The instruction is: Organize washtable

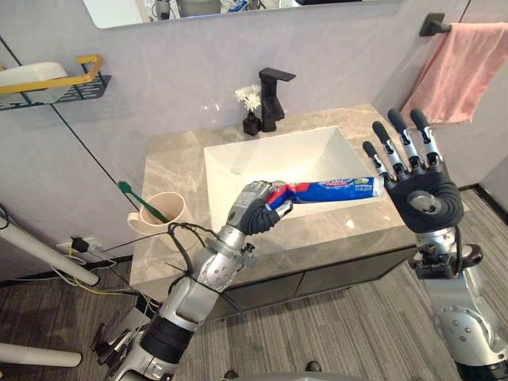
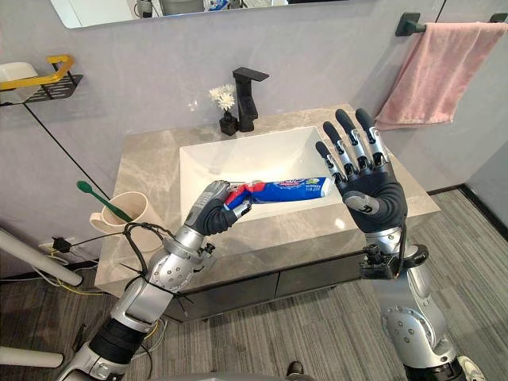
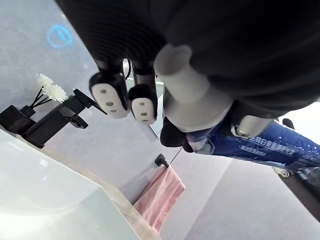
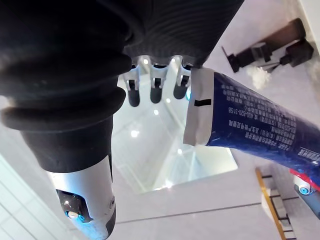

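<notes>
A: Where's the toothpaste tube (image 1: 327,190)?

B: Mid-frame, in the air over the sink basin (image 1: 238,171), lying approx. level. Left hand (image 1: 255,208) has its fingers curled tight round the cap end. The flat crimped end points at the right hand (image 1: 418,189).

A: So the right hand's got it too?

B: No. Its fingers are straight & spread and hold nothing, at right of frame. The tube's tail is just beside them. Touching or not, can't tell.

A: Rest of the worktop (image 1: 171,159)?

B: Beige cup (image 1: 165,213) w/ a green toothbrush (image 1: 140,199) stands at left of frame. Black faucet (image 1: 274,95) & a small vase of white flowers (image 1: 251,101) sit behind the basin, top centre. Pink towel (image 1: 460,71) hangs upper right, wall shelf (image 1: 67,86) upper left.

A: How far along?

B: Prob. mid-job. The tube is off the worktop but not put anywhere yet. It looks set up for a handover, tho that's my guess. What's left is getting it to a proper spot, and the cup seems likely. The other bits look in place already.
</notes>
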